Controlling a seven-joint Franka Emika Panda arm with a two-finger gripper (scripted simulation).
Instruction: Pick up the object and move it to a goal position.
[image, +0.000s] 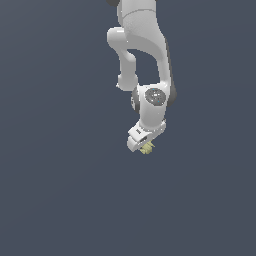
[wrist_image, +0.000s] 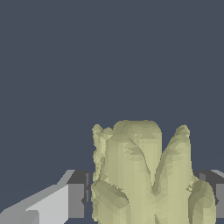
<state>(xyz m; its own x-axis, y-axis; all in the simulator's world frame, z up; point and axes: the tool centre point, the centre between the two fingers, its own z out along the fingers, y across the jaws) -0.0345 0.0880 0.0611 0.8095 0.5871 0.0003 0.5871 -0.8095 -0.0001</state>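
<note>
Lumpy pale yellow-green object (wrist_image: 144, 175) sits clamped between our white gripper's (image: 142, 145) dark pads (wrist_image: 79, 197); around us we see only a flat, featureless slate-blue surface (image: 60, 200).

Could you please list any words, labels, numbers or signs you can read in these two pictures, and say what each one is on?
There is no readable text in either view.
The gripper has a small dark mark on its white body, too small to read.
The yellow-green object between the fingers shows only a lumpy surface, with no label.
</note>
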